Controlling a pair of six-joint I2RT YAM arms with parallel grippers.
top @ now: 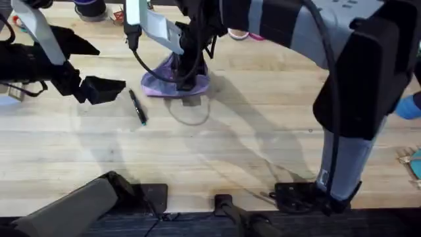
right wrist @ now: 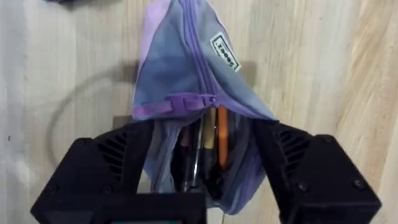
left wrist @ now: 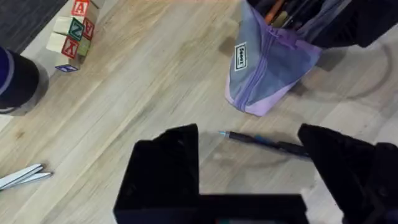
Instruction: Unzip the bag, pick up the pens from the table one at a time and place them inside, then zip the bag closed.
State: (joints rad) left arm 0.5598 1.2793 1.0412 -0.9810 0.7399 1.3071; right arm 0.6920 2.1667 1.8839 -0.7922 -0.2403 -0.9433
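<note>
A robot lab or test bench, set up for handling trials. Two arms are bolted at the near edge of a pale plank surface (top: 250, 158), with cables trailing from them. Scattered practice props lie about: lettered toy blocks (left wrist: 71, 31), scissors (left wrist: 22, 176), a pen (top: 137, 106) and a pouch (top: 172, 82).

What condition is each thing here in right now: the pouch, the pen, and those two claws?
Bag: unzipped at one end, mouth gaping, pens and pencils inside, standing on the table.
Pen: lying flat on the table, outside the bag, untouched.
Left gripper: open, hovering above the pen.
Right gripper: fingers on either side of the bag's open end, not holding it.
</note>
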